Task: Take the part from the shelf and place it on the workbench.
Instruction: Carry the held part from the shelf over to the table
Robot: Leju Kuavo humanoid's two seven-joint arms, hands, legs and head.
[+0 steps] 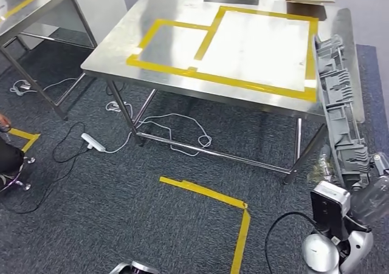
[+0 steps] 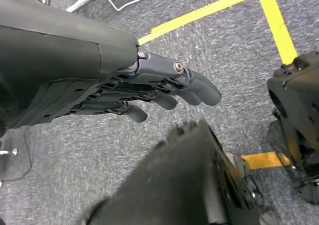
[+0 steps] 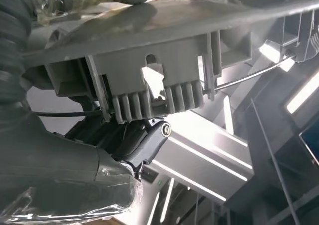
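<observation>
Your right hand (image 3: 124, 135) holds the long grey ribbed plastic part (image 1: 341, 110) near one end; it looks rigid and light. Expect leverage over the tabletop (image 1: 137, 37). Left hand (image 2: 165, 88) fingers lie straight, holding nothing.

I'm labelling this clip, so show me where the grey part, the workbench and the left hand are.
grey part (image 1: 341, 104): head view, on its ribbed middle.
workbench (image 1: 179, 10): head view, on bare steel outside the yellow tape.
left hand (image 2: 165, 88): left wrist view, on its extended fingers.

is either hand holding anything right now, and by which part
The right hand holds the long grey plastic part by its lower end, upright. The left hand holds nothing.
</observation>
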